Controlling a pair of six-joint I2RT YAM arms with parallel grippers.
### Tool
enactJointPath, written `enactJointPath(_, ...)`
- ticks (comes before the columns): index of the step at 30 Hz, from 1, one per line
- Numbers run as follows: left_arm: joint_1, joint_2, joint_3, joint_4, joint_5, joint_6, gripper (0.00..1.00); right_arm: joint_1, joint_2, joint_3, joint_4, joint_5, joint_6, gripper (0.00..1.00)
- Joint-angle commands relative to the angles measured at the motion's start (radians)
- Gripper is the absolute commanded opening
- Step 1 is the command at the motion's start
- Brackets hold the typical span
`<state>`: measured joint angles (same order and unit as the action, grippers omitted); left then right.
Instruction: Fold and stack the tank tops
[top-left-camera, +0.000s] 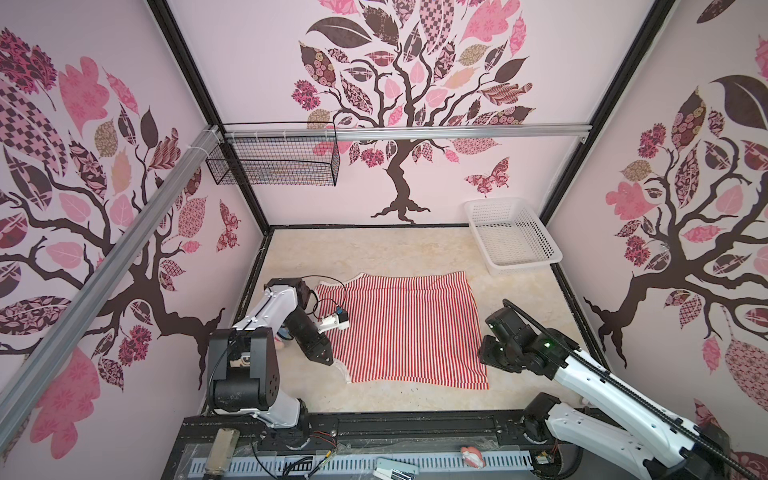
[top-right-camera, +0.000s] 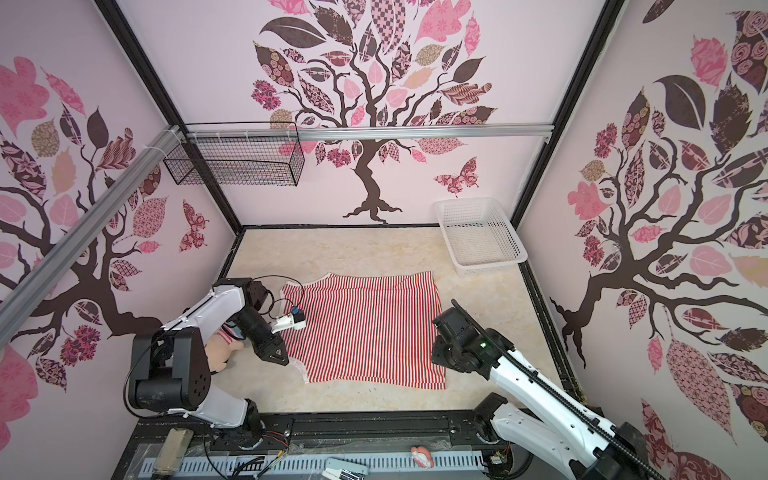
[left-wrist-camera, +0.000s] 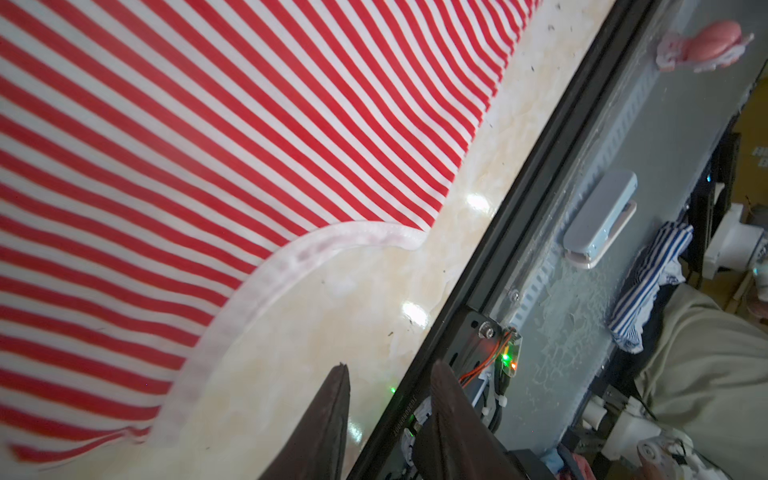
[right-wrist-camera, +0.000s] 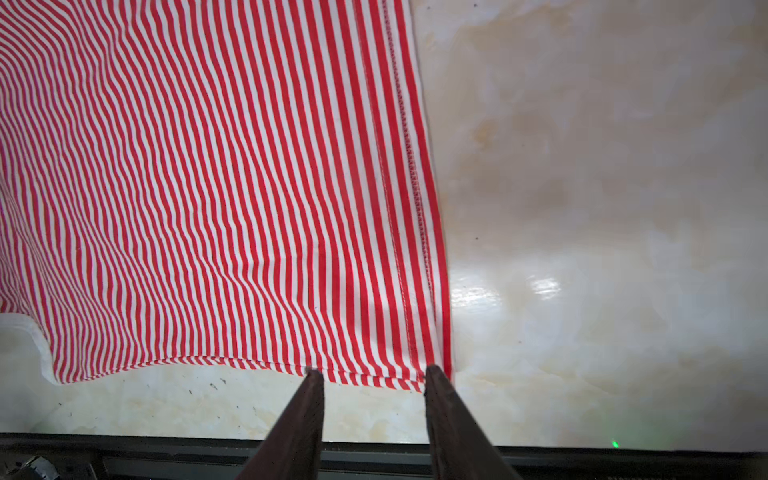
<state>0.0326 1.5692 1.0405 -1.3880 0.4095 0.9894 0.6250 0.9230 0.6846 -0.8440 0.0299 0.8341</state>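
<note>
One tank top (top-left-camera: 403, 328) (top-right-camera: 365, 332), thin red-and-white stripes with white trim, lies spread flat on the beige table in both top views. My left gripper (top-left-camera: 326, 359) (top-right-camera: 278, 359) hovers at its near-left edge, beside the white-trimmed armhole (left-wrist-camera: 291, 266). In the left wrist view the left gripper (left-wrist-camera: 390, 368) is open over bare table, with nothing between its fingers. My right gripper (top-left-camera: 486, 357) (top-right-camera: 436, 353) is at the near-right corner. In the right wrist view the right gripper (right-wrist-camera: 372, 370) is open, tips at the hem (right-wrist-camera: 365, 378), holding nothing.
A white plastic basket (top-left-camera: 525, 266) stands at the back right corner. A black wire basket (top-left-camera: 270, 166) hangs on the back wall's rail. A plush doll (top-right-camera: 220, 353) lies at the left behind my left arm. The black front rail (top-left-camera: 415, 424) borders the table.
</note>
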Motion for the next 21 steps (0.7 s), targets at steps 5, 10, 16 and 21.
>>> enactJointPath(5,0.01,0.152,0.145,0.364,-0.075,-0.336,0.37,-0.005,0.207,0.037,0.187,0.01,-0.088,0.44)
enactJointPath(10,0.01,0.292,0.25,0.388,-0.165,-0.382,0.37,-0.049,0.387,0.098,0.278,-0.001,-0.161,0.46)
enactJointPath(16,0.006,0.344,0.249,0.422,-0.232,-0.379,0.37,-0.143,0.527,0.097,0.347,-0.022,-0.233,0.46)
enactJointPath(21,0.003,0.381,0.254,0.45,-0.291,-0.403,0.37,-0.237,0.616,0.1,0.386,-0.062,-0.273,0.47)
